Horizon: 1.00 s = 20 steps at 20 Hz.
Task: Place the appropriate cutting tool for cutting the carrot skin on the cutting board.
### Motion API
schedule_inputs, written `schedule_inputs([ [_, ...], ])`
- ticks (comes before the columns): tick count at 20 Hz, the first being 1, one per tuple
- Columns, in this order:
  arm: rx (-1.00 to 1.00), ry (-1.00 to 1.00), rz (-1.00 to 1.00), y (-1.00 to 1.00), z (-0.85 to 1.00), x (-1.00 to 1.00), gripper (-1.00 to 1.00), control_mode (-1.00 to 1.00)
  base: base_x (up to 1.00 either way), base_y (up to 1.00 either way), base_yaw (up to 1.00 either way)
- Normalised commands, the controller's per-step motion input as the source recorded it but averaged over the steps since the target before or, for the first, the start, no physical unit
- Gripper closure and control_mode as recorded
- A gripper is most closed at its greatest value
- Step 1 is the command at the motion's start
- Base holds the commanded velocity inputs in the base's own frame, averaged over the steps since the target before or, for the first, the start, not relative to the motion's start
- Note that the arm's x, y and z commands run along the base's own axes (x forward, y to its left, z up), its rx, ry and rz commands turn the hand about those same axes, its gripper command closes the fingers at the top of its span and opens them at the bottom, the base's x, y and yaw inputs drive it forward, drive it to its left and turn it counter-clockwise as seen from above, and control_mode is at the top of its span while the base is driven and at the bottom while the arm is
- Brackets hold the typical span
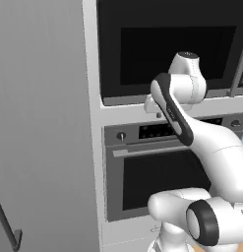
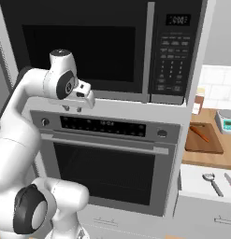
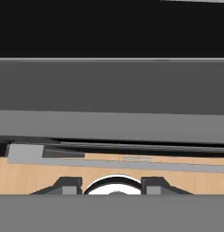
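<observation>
Peeler (image 2: 213, 183) lies at lower right of right base view, long axis running up-left to down-right, just below board (image 2: 203, 140) with carrot (image 2: 199, 133); gripper (image 2: 73, 108), far left before oven (image 2: 107, 163), empty, fingers apart.

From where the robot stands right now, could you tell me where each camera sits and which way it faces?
Left base view: behind the arm on its left, facing the wall oven; arm at lower right.
Right base view: behind on its right, facing the oven, microwave, cutting board; arm at lower left.
Hand view: on the hand; gripper at bottom.
Both base views share the oven.
</observation>
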Motion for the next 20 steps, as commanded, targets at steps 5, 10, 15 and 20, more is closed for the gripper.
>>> schedule_inputs([
  [5, 0.0, 0.0, 0.0, 0.0, 0.0, 0.0, -1.0, 1.0, -0.13, 0.01, 0.01],
  [10, 0.0, 0.0, 0.0, 0.0, 0.0, 0.0, -1.0, 1.0, -0.71, -0.49, -0.1],
  [15, 0.0, 0.0, 0.0, 0.0, 0.0, 0.0, -1.0, 1.0, -0.57, -1.0, -0.16],
  [20, 0.0, 0.0, 0.0, 0.0, 0.0, 0.0, -1.0, 1.0, 0.0, -1.0, -0.16],
])
